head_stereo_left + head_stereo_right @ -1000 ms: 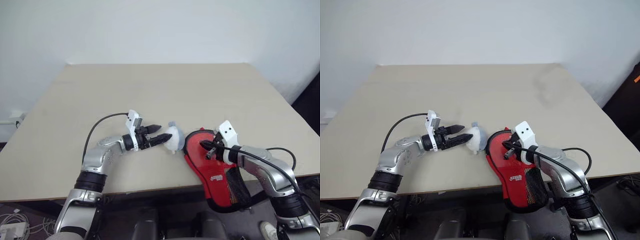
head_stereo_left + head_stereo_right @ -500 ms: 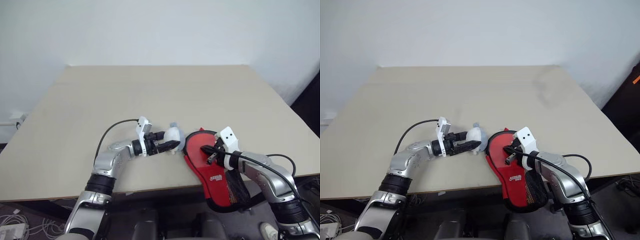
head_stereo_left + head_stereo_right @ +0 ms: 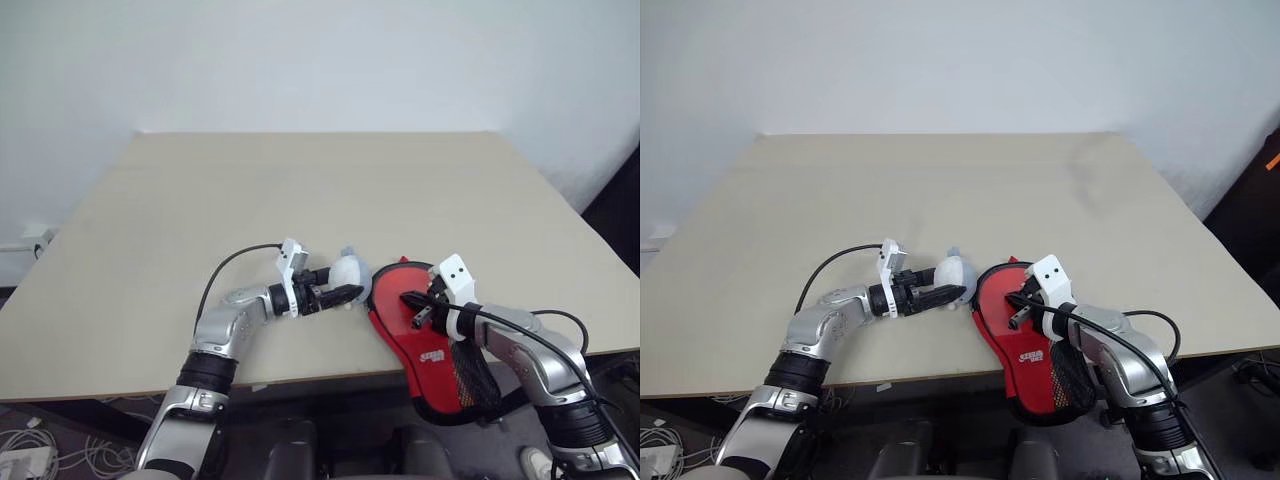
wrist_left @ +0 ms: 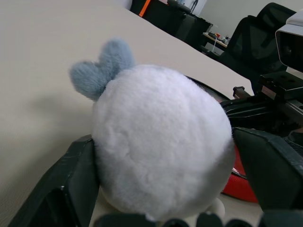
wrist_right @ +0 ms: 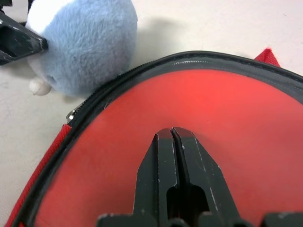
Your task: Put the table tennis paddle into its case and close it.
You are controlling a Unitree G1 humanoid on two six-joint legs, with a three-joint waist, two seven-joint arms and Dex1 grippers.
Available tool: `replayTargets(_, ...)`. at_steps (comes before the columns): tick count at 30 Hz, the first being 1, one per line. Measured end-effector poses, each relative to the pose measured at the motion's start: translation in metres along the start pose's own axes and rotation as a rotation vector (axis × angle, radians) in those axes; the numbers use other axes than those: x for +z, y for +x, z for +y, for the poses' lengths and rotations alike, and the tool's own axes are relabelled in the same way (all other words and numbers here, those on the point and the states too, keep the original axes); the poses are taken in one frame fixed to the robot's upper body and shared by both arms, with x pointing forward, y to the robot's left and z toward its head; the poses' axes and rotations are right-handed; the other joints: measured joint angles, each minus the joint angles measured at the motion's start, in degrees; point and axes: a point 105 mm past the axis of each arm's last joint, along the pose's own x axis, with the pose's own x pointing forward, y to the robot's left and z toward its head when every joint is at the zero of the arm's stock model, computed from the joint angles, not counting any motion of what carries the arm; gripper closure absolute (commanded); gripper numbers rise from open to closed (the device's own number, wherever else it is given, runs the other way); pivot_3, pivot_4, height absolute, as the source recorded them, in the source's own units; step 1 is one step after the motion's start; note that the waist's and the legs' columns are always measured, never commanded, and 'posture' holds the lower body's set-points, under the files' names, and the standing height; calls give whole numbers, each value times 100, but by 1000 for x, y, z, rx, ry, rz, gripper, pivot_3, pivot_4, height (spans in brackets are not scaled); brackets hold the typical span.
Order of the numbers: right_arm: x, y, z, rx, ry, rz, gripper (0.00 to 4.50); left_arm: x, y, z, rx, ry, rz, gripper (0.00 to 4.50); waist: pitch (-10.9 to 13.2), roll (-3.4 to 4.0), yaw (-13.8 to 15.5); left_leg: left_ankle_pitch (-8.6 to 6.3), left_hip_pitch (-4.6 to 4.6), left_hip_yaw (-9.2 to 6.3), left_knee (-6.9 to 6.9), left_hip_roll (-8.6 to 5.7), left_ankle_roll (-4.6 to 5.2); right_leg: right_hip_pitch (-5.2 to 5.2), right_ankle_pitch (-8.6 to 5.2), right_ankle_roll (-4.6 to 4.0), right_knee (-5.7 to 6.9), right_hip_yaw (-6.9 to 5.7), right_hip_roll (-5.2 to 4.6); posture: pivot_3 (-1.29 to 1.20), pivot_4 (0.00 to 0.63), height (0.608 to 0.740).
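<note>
The red case [image 3: 395, 325] lies at the table's front right, its narrow end with the black mesh pocket [image 3: 470, 375] hanging over the edge. Its black piping and zip [image 5: 71, 116] run around the red face. The paddle is hidden from view. My right gripper [image 5: 173, 135] is shut, its tips resting on the case's red face. A white fluffy ball [image 3: 348, 272] with a grey tuft sits on the table against the case's left rim. My left gripper [image 3: 345, 288] is open, and its fingers [image 4: 71, 184] closely flank the ball on both sides.
The beige table [image 3: 300, 190] stretches wide behind and to the left of the two arms. Its front edge runs just below the left arm. A white wall stands behind the table. Dark office chairs [image 4: 255, 42] show beyond the table's right side.
My left gripper has slid right, from just left of the ball to around it. The right gripper and the case have stayed put.
</note>
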Motion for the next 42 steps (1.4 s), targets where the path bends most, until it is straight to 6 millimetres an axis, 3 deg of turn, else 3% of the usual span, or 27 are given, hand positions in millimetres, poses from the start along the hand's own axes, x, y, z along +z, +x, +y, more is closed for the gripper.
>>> replayTargets(6,0,5,0,-1,11,-28,4500,1,-1,2,10,-14,-3,3021,-2,-2,0,0,2,0,0,-1,0,2,0,1,0,-1,0,0,0,654)
replayTargets(9,0,6,0,-2,11,-35,4500,4,-1,3,12,-11,-4,3839,-3,-4,2,0,3,-1,0,0,0,3,0,0,1,-1,1,0,0,654)
replayTargets(23,-1,7,0,-4,10,-45,4500,33,11,14,22,70,0,3839,-7,-8,-2,0,5,0,0,0,0,4,1,0,1,0,1,0,0,654)
replayTargets(29,-1,7,0,-6,7,-45,4500,41,20,28,56,120,8,3839,-10,-14,1,0,5,-1,1,-1,1,6,1,1,0,-2,1,0,0,654)
replayTargets(33,-1,7,-1,-8,3,-43,4500,44,32,31,59,144,16,3839,-11,-16,8,2,5,-3,1,-1,16,6,2,2,1,-4,1,0,0,654)
replayTargets(35,-1,7,-1,-9,0,-42,4500,44,39,32,59,155,25,3839,-11,-16,16,14,3,-7,0,2,103,5,1,2,2,-11,6,0,0,654)
replayTargets(42,-2,7,-1,-10,0,-40,4500,55,65,32,81,212,47,3839,-11,-17,52,12,3,-10,1,1,111,4,0,-1,1,-12,2,0,0,654)
